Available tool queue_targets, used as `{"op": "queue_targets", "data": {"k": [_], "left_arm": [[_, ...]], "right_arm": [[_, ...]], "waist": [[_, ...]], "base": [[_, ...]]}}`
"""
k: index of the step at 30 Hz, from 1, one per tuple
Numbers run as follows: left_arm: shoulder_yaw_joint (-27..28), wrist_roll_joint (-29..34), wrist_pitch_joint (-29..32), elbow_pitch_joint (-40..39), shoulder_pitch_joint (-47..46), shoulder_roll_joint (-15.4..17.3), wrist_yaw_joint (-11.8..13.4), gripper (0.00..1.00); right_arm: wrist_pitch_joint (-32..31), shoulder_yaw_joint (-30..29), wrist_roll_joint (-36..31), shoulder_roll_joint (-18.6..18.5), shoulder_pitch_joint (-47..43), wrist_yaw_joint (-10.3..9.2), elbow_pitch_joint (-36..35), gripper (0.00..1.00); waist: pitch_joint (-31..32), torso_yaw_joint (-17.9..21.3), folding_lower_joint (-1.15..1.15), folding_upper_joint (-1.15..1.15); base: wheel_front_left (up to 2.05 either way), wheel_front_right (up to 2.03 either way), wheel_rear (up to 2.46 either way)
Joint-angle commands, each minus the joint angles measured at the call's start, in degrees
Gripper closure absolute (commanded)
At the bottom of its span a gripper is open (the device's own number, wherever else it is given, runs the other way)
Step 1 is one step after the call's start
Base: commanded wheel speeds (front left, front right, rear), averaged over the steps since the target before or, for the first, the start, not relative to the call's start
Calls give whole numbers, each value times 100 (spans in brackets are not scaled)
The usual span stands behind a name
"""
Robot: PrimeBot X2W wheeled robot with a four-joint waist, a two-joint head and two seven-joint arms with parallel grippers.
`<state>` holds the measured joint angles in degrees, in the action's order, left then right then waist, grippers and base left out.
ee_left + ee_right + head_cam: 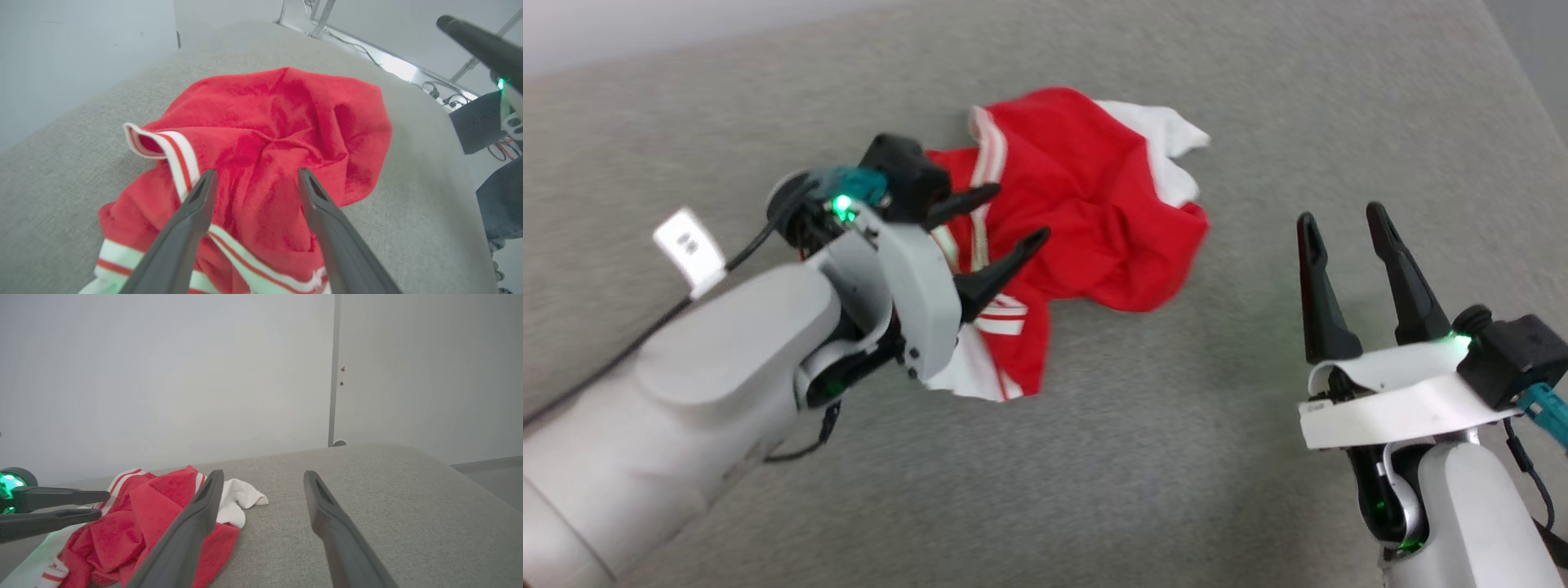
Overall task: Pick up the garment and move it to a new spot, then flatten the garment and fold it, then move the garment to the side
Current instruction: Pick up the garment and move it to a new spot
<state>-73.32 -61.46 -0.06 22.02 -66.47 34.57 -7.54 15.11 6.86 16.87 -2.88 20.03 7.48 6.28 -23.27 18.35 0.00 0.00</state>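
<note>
Red and crumpled, the garment (1086, 220) lies heaped on the grey surface (1258, 98), white panels showing at its far and near ends; our left gripper (1021, 212) hangs over it, fingers apart, and we cannot tell whether the tips touch the cloth; our right gripper (1341, 214) stands well to the right, fingers likewise spread, holding nothing.

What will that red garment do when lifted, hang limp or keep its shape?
Probably limp: the garment lies crumpled in soft folds. Pinched at one spot by the left gripper, it would likely drape and trail; its fine creases suggest little weight.
</note>
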Motion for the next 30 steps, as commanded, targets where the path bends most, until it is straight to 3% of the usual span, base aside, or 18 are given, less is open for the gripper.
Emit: {"op": "queue_targets", "data": {"k": [1, 7, 12, 20, 30], "left_arm": [[-5, -185, -256, -52, 184, 60, 15, 0], [156, -760, -1273, 227, 960, 255, 15, 0], [770, -935, -1510, 665, 1803, 140, 16, 0], [3073, 214, -1506, 748, 3485, -401, 83, 0], [5401, 2307, -1506, -88, 5235, -1011, 275, 0]], "right_arm": [[3, -46, -117, -6, -121, 2, 47, 0], [3, -144, -381, -194, -355, 2, 231, 0], [4, -240, -462, -434, -572, 1, 383, 0], [3, -479, -450, -722, -990, 2, 465, 0], [-2, -740, -419, -751, -1301, 2, 452, 0]], "waist": [[663, -752, 0, 0], [948, -1278, 0, 0], [1086, -1698, 0, 0], [1285, -2174, 0, 0], [1655, -2168, 0, 0]], "base": [[0, 0, 0], [0, 0, 0], [0, 0, 0], [0, 0, 0], [0, 0, 0]]}}
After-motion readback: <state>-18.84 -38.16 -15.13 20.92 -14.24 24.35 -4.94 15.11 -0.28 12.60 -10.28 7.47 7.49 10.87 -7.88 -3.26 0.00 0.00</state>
